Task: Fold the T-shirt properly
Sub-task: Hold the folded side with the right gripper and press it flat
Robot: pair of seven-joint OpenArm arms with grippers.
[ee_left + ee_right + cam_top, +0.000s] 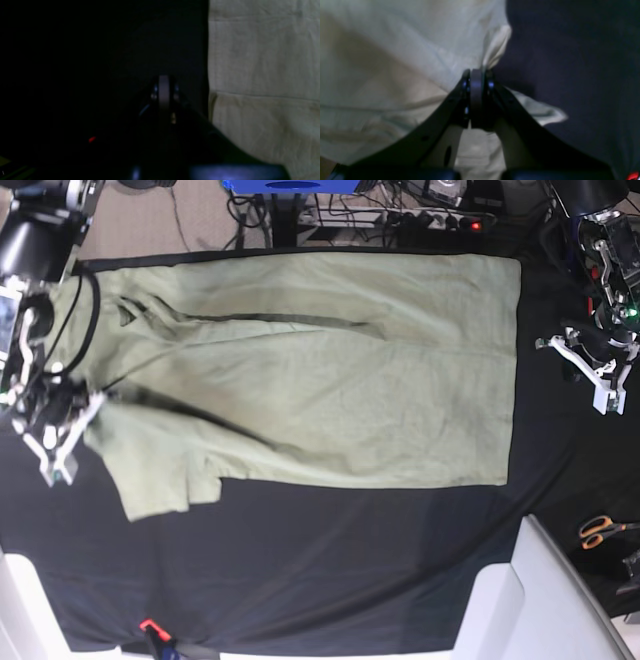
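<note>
T-shirt [330, 370] spread flat on the black-covered counter [330, 570], far half of the surface, long axis running left to right in the base view. Collar and sleeve end at the left; straight hem at the right. One sleeve [160, 475] projecting toward the near side at the left end. Far long edge apparently already turned inward, judging by the dark crease line along the far third.

Right claw [476, 75] at the left end, over the sleeve and shoulder region. Pressed together; a bunched flap of fabric rising just at the tips in the right wrist view, but a true pinch on the cloth cannot be confirmed. Nearer arm for any work on the sleeve or collar end.

Left claw [163, 85] at the right end, over bare counter just beside the hem edge, apart from the fabric. Pressed together, holding nothing. Nearer arm for the hem end.

Appearance: pale sage green, plain, soft and lightly wrinkled, with diagonal creases near the left end. Thin, limp cloth; likely to sag and drag unless lifted at two points along the same long edge.
</note>
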